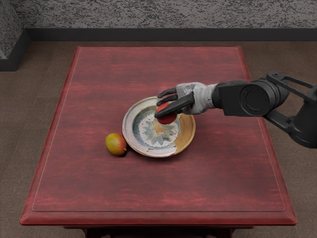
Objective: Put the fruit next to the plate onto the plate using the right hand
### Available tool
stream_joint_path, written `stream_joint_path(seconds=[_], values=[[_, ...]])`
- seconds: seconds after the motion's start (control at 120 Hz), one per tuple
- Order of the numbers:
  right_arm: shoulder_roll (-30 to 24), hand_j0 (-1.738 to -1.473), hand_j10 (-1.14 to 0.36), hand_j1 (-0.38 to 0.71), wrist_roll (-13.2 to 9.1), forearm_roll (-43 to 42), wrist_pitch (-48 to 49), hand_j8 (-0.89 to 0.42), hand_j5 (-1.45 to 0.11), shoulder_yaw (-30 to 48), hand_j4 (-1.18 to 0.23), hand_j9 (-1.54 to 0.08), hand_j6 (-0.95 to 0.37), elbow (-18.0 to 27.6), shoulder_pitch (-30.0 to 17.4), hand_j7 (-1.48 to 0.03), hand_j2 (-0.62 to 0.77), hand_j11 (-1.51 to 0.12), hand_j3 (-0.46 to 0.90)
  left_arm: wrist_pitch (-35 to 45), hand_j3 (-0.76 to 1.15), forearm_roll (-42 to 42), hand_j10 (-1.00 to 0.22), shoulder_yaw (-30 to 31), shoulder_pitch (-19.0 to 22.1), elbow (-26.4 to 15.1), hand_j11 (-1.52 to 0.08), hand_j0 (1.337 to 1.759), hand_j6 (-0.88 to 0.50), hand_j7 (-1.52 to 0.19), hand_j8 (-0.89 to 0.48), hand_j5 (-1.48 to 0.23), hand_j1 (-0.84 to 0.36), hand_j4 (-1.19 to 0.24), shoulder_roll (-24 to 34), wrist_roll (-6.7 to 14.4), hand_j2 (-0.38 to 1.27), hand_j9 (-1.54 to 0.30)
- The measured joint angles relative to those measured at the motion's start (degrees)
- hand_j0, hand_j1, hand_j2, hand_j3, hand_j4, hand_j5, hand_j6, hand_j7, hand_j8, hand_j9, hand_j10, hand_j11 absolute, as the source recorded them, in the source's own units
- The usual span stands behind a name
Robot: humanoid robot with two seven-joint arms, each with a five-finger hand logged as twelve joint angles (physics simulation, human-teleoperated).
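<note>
Grey speckled wall [148, 12] and brown floor [29, 124] frame a dark red wooden table [99, 193] that fills most of the view. Near its centre sits a round patterned plate [130, 130]. The right hand [184, 98] reaches in from the right edge of the frame and hangs over the plate's upper right part. Its dark fingers [171, 107] curl around a red fruit [166, 117], which shows just beneath them, above the plate's inner surface; whether it touches the plate cannot be told. A yellow-green fruit [116, 144] with a reddish blush lies on the table just beside the plate's lower left rim.
</note>
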Motion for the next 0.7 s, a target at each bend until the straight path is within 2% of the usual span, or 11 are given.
stream_joint_path(seconds=[0.05,0.125,0.175,0.2,0.217,0.325,0.383,0.483,0.575,0.7], values=[[0.19,-1.641,-0.39,0.25,-0.01,-0.23,0.18,-0.35,-1.14,-0.11,-0.85,-1.13,-0.67,-0.17,-0.34,-1.12,0.08,-1.15,0.0,0.0,0.0,0.0,0.0,0.0,0.04,0.0,0.0,1.658,0.0,0.0,0.0,0.0,0.35,0.0,0.0,0.0,0.0,0.0],[0.25,-1.646,-0.34,0.13,0.1,-0.31,0.17,-0.3,-0.87,-0.26,-0.65,-0.86,-0.53,-0.24,-0.74,-0.85,0.03,-0.87,0.0,0.0,0.0,0.0,0.0,0.0,0.05,0.0,0.0,1.658,0.0,0.0,0.0,0.0,0.35,0.0,0.0,0.0,0.0,0.0],[0.12,-1.649,-0.26,0.03,0.14,-0.29,0.21,-0.23,-0.68,-0.31,-0.51,-0.68,-0.42,-0.11,-0.86,-0.67,0.02,-0.69,0.0,0.0,0.0,0.0,0.0,0.0,0.01,0.0,0.0,1.658,0.0,0.0,0.0,0.0,0.35,0.0,0.0,0.0,0.0,0.0],[0.05,-1.65,-0.18,-0.02,0.15,-0.2,0.38,-0.21,-0.6,-0.29,-0.45,-0.6,-0.37,-0.03,-0.9,-0.59,0.02,-0.61,0.0,0.0,0.0,0.0,0.0,0.0,0.0,0.0,0.0,1.658,0.0,0.0,0.0,0.0,0.35,0.0,0.0,0.0,0.0,0.0],[-0.02,-1.651,-0.14,-0.04,0.16,-0.18,0.62,-0.19,-0.56,-0.22,-0.41,-0.55,-0.34,0.02,-0.92,-0.54,0.02,-0.56,0.0,0.0,0.0,0.0,0.0,0.0,0.04,0.0,0.0,1.658,0.0,0.0,0.0,0.0,0.35,0.0,0.0,0.0,0.0,0.0],[-2.27,-1.654,-0.08,-0.17,0.19,0.56,4.4,-0.11,-0.33,2.04,-0.24,-0.33,-0.2,0.41,-1.45,-0.32,0.01,-0.33,0.0,0.0,0.0,0.0,0.0,0.0,0.02,0.0,0.0,1.658,0.0,0.0,0.0,0.0,0.35,0.0,0.0,0.0,0.0,0.0],[-5.81,-1.655,-0.06,-0.21,0.2,1.38,9.47,-0.08,-0.25,6.0,-0.18,-0.24,-0.15,0.56,-3.46,-0.24,0.01,-0.25,0.0,0.0,0.0,0.0,0.0,0.01,0.04,0.0,0.0,1.658,0.0,0.0,0.0,0.0,0.35,0.0,0.0,0.0,0.0,0.0],[-15.31,-1.656,-0.04,-0.27,0.2,5.95,21.49,-0.05,-0.15,14.23,-0.11,-0.15,-0.09,0.36,-9.3,-0.15,0.0,-0.15,0.0,0.0,0.0,0.0,0.0,0.0,0.04,0.0,0.0,1.658,0.0,0.0,0.0,0.0,0.35,0.0,0.0,0.0,0.0,0.0],[-23.63,-1.657,-0.02,-0.3,0.2,9.73,29.64,-0.03,-0.1,17.98,-0.07,-0.1,-0.06,-1.04,-12.82,-0.09,0.0,-0.1,0.0,0.0,0.0,0.0,0.0,0.0,0.03,0.0,0.0,1.658,0.0,0.0,0.0,0.0,0.35,0.0,0.0,0.0,0.0,0.0],[-28.52,-1.657,-0.01,-0.32,0.2,12.15,34.81,-0.02,-0.05,19.82,-0.04,-0.05,-0.03,-2.13,-15.2,-0.05,0.0,-0.05,0.0,0.0,0.0,0.0,0.0,-0.01,-1.56,0.0,0.0,1.658,0.0,0.0,0.0,0.0,0.35,0.0,0.0,-0.06,0.0,0.0]])
